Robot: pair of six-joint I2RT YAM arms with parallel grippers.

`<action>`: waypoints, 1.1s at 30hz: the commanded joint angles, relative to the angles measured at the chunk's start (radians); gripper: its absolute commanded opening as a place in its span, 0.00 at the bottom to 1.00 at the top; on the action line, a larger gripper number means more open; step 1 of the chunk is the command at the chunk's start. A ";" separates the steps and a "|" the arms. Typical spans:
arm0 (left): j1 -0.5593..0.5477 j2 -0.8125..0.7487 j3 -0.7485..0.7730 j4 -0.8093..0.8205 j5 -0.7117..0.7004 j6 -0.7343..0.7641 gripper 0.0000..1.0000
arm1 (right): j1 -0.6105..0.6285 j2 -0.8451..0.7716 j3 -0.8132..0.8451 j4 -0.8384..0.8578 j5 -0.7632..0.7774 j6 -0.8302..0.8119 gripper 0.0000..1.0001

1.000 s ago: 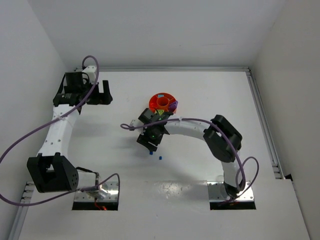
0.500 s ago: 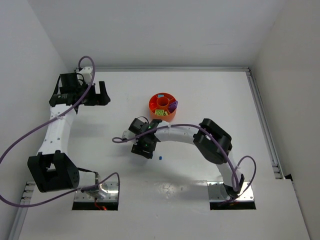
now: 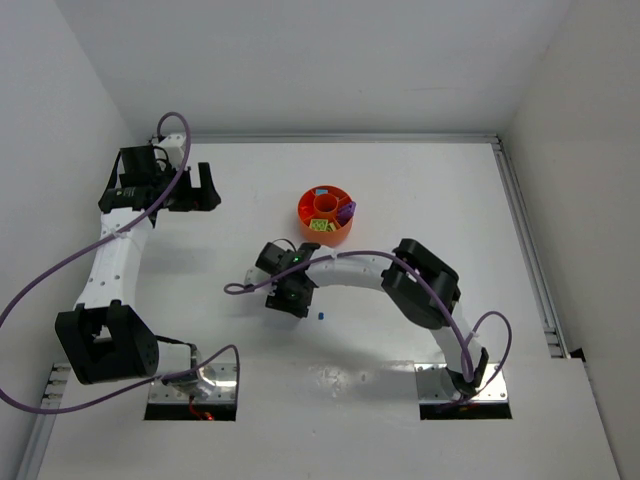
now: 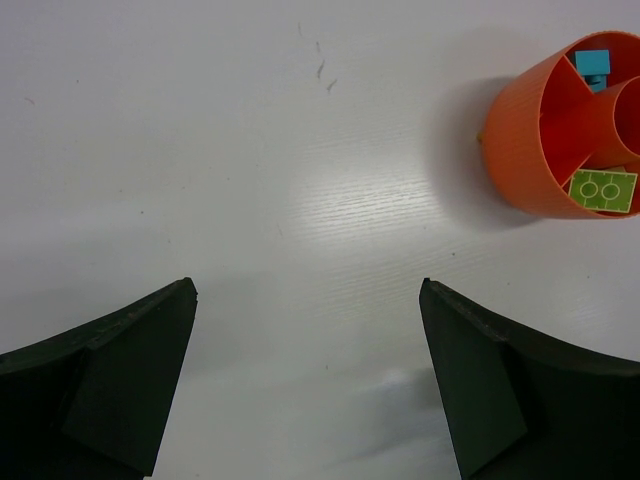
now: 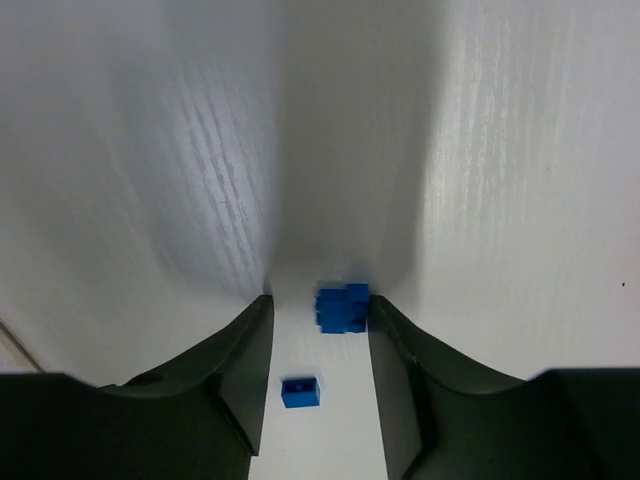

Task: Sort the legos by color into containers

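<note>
Blue lego [image 5: 342, 308] sits between right claw [image 5: 318, 302] tips, off-centre.

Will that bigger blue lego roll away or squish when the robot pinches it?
Probably not: the lego looks blocky, so it should sit, not roll. It seems hard plastic, unlikely to squish. Tiny and smooth, it might skid sideways.

No text, label, brand name, number or sign can be read in any of the views. The nearest thing to a marking is a pair of round outlines on the top face of the yellow-green lego [image 4: 603, 191], which lies in a wedge compartment of the orange tray [image 4: 520, 130]. They are plain circles, not letters or figures.
</note>
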 commanded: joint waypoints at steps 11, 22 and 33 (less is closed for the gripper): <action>0.015 0.006 0.004 0.012 0.033 -0.003 1.00 | 0.009 0.022 -0.018 0.011 0.001 -0.021 0.19; 0.015 -0.013 -0.043 0.064 0.070 -0.003 1.00 | -0.056 -0.196 0.039 -0.026 -0.013 0.031 0.15; 0.015 -0.013 -0.043 0.093 0.100 -0.024 1.00 | -0.274 -0.242 0.244 0.031 0.007 0.101 0.14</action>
